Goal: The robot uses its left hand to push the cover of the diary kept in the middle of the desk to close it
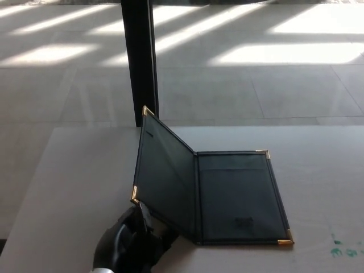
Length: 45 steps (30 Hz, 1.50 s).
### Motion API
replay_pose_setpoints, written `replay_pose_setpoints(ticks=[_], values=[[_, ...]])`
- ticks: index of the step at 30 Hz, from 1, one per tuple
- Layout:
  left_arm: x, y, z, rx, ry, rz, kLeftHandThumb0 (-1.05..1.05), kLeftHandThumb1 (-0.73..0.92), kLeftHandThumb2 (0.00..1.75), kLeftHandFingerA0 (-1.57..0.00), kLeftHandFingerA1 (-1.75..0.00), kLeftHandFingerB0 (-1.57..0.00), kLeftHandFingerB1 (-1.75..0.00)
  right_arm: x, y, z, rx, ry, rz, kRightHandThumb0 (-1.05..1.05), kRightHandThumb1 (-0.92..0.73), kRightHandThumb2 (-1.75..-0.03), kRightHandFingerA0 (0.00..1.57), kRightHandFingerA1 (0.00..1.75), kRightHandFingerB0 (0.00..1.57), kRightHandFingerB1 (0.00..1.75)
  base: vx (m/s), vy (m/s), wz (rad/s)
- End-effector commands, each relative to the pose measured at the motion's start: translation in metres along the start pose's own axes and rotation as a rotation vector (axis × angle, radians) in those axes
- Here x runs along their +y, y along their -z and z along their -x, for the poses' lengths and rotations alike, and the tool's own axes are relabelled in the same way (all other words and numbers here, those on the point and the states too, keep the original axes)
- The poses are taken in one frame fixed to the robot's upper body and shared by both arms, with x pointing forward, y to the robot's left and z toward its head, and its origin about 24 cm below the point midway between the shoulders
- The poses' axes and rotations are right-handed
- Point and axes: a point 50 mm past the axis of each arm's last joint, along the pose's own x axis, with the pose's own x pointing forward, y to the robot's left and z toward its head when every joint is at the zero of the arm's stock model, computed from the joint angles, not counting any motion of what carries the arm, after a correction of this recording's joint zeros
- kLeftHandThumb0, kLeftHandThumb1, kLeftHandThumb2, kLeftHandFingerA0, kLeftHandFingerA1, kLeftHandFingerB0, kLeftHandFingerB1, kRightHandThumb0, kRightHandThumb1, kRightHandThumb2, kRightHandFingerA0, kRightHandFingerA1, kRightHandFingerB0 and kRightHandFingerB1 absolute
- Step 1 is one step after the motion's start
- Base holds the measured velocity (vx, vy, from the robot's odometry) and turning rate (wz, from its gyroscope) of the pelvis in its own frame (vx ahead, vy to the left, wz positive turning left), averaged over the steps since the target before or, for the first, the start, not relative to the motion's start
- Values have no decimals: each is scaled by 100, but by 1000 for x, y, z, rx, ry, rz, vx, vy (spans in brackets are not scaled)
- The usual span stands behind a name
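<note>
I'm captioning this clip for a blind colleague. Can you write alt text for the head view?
A dark green leather-look diary with gold metal corners lies on a pale beige desk, its left cover raised at a steep angle. The black left robot hand sits just below and behind that cover's near edge. A black upright post stands behind the desk.

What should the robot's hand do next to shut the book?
Probably push the raised left cover up and over to the right. The diary is only half shut: that cover stands tilted while the right half lies flat on the desk. The left hand sits low beside the cover's lower edge, so a rightward sweep looks likely to tip it closed.
</note>
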Motion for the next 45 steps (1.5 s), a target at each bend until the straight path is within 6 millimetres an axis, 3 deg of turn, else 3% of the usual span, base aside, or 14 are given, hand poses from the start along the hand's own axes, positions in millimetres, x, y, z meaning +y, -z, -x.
replay_pose_setpoints(ticks=[1,2,4,9,10,14,15,16,17,22,24,32,41,45], values=[[-119,-20,-27,-72,209,139,-77,92,79,-32,-54,-16,-36,-8,-2,2,12,5,23,-86,-78,-64,79,64,58,53,0,0,0],[-128,-23,-28,-85,246,112,-73,80,112,-23,-58,-12,-47,-8,-2,2,14,5,27,-86,-78,-64,79,63,58,51,0,0,0],[-150,-29,-27,-102,290,15,-78,92,78,-31,-50,-16,-35,-7,-3,3,10,-3,40,-86,-78,-64,78,64,59,52,0,0,0],[-151,-30,-28,-105,289,8,-78,92,78,-31,-50,-16,-35,-7,-4,3,9,-4,43,-86,-78,-64,78,64,59,52,0,0,0],[-184,-48,-27,-193,381,-178,-76,92,78,-34,-48,-23,-37,-7,-8,4,-4,-17,53,-87,-78,-64,79,64,58,54,0,0,0],[-212,-78,-23,-356,464,-425,-77,92,77,-29,-49,-24,-38,-7,-10,2,-1,-32,59,-88,-77,-64,78,63,57,52,0,0,0],[-217,-83,-21,-386,481,-458,-65,73,116,-36,-62,-15,-48,-7,-10,2,-1,-33,63,-89,-78,-64,79,63,58,53,0,0,0],[-217,-83,-21,-386,481,-458,-65,73,116,-36,-62,-15,-48,-7,-10,2,-1,-33,63,-89,-78,-64,79,63,58,53,0,0,0],[-231,-91,-13,-466,538,-569,-75,92,76,-38,-53,-32,-40,-7,-9,1,10,-29,71,-87,-79,-64,80,62,57,52,0,0,0],[-252,-79,15,-581,738,-879,-81,90,67,-44,-64,-39,-44,-4,-8,0,18,-35,83,-89,-78,-64,79,63,58,52,0,0,0],[-251,-67,17,-550,787,-935,-88,75,87,-37,-66,-32,-50,-3,-6,0,24,-36,80,-88,-77,-64,78,60,59,50,0,0,0],[-222,-40,2,-390,760,-1068,-83,92,72,-34,-61,-35,-44,-1,0,6,19,-52,86,-90,-79,-64,79,66,59,54,0,0,0],[-170,-102,-4,-526,571,-968,-74,92,70,-44,-51,-34,-39,2,2,8,23,-61,76,-95,-61,-83,77,67,56,57,0,0,0],[-145,-127,2,-564,483,-934,-74,92,70,-44,-48,-35,-39,1,5,9,30,-55,66,-93,-78,-64,80,65,59,54,0,0,0]])
